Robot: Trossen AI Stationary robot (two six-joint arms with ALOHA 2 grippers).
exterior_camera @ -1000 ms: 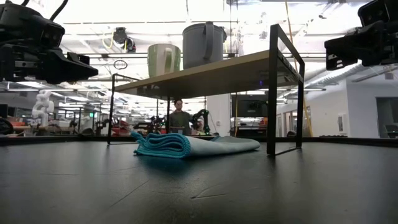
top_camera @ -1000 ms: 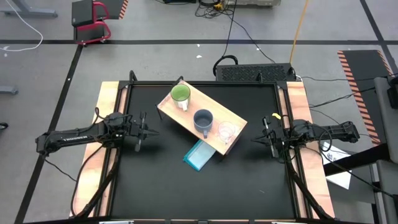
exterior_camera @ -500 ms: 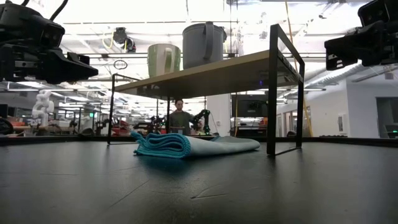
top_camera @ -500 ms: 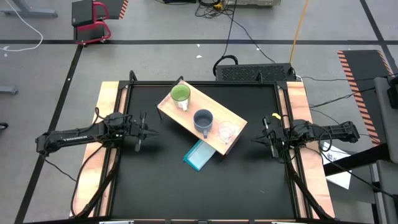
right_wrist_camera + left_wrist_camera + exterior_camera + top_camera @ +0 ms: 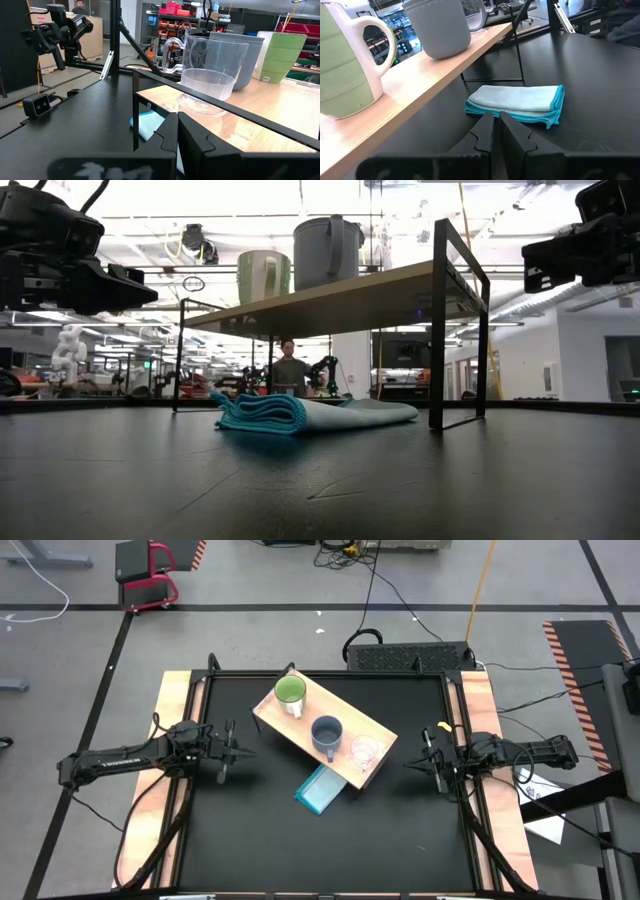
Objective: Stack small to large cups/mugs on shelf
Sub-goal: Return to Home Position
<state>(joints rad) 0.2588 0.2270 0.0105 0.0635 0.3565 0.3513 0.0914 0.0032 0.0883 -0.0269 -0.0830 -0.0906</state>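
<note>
From low down we barely make out the glass cup (image 5: pixel 364 751) on the shelf (image 5: pixel 330 302); left jaws and right jaws are pinched together, empty.

— Where can an arm pass?
— Over the open black table (image 5: pixel 260 840), on either side of the light wooden shelf on dark legs (image 5: pixel 350 712).
— And what blocks?
— A lime-green mug (image 5: pixel 290 692), a grey-blue mug (image 5: pixel 327 732) and a clear glass cup (image 5: pixel 363 751) line its top; a folded light-blue cloth (image 5: pixel 320 790) lies partly under it.

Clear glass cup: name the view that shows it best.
The right wrist view: the clear glass cup stands close, rim and handle plain, on the shelf. The high view shows it small from above. In the left wrist view the grey-blue mug hides most of it. The low view barely shows it.
</note>
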